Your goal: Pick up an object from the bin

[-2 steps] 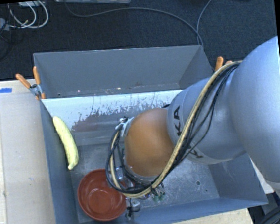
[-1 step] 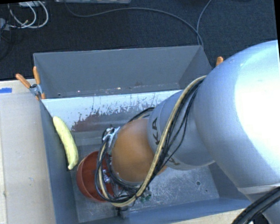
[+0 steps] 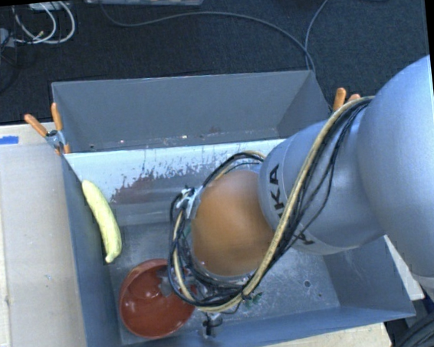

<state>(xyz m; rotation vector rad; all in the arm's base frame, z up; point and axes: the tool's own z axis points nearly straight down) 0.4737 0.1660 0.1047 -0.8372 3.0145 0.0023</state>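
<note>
- Bin point(image 3: 187, 110): grey metal, at least three loose things in it, two in its view-left half and a green one partly showing under the cables near the middle.
- Arm point(image 3: 334, 187) reaches in from the view-right edge, wrist down over the middle of the bin floor; orange cover point(image 3: 226, 222) and looped cables point(image 3: 180, 250) hide most of what is below.
- End effector point(image 3: 210, 325): only a dark tip shows under the cables, low at the bin's near wall; can't tell whether it is open or closed, and nothing visible in its grip.
- Bowl point(image 3: 150, 303): red-brown, round, upright, in the near-left corner of the bin, just beside the end effector tip on its view-left. Contact between them can't be told; cables overlap the bowl's right rim.
- Banana point(image 3: 102, 219): yellow, lying along the left wall, beyond the bowl, well apart from the end effector.
</note>
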